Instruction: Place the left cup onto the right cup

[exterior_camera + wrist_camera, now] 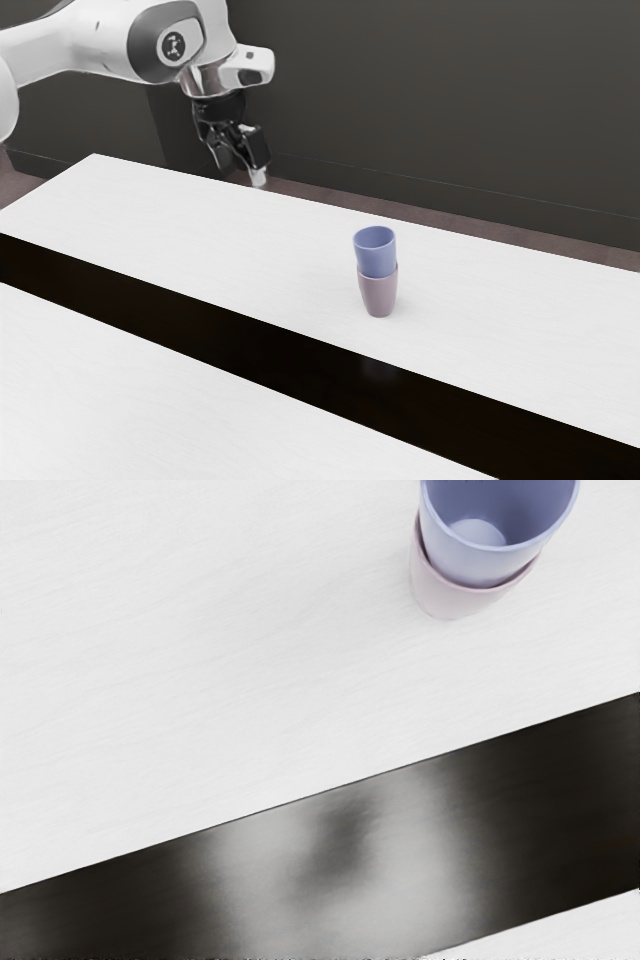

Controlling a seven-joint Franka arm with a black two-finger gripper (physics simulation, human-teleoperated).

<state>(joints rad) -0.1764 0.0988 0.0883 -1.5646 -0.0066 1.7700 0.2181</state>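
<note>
Apparently done: blue cup [374, 245] nested upright in pink cup [378, 293], mid surface [200, 230]. End effector [250, 168] raised, well apart from cups, carrying nothing; how far open, cannot tell. Probably nothing left to do.

table [150, 220]: white | black band [250, 330] crossing left to near right | pink cup [378, 293]: upright, beyond band, right of centre

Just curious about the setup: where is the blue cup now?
The blue cup stands nested in the pink cup on the white table, just right of the exterior view's centre.
</note>
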